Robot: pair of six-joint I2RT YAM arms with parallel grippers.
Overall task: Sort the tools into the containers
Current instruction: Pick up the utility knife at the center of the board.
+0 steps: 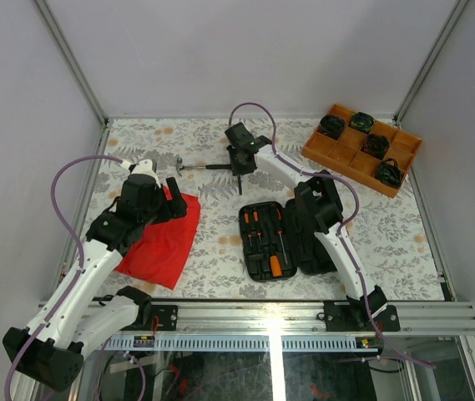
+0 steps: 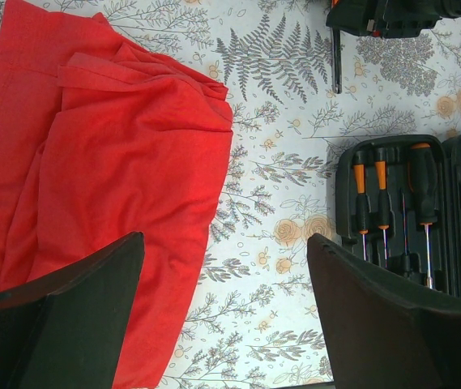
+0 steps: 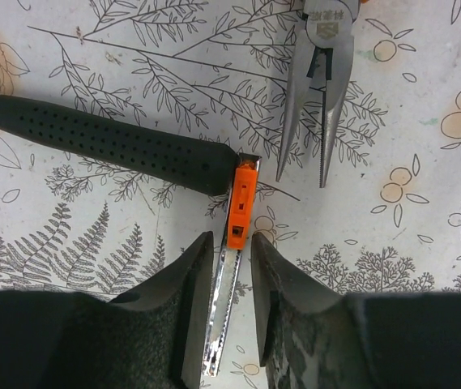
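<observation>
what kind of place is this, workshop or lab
Likely a robot lab test cell, not a workshop: plain grey walls in an aluminium frame, left arm and right arm bolted to a rail, floral table cover.

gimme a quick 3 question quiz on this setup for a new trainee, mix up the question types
1. True or false: the left claw is gripping the red cloth.
2. Which thing lies between the right claw's fingers? A) the hammer handle B) a slim orange-and-chrome tool C) the pliers
3. Fill in: the screwdrivers lie in the open black ____.
Key: 1 false, its fingers stand wide apart. 2 B. 3 tool case.
</observation>
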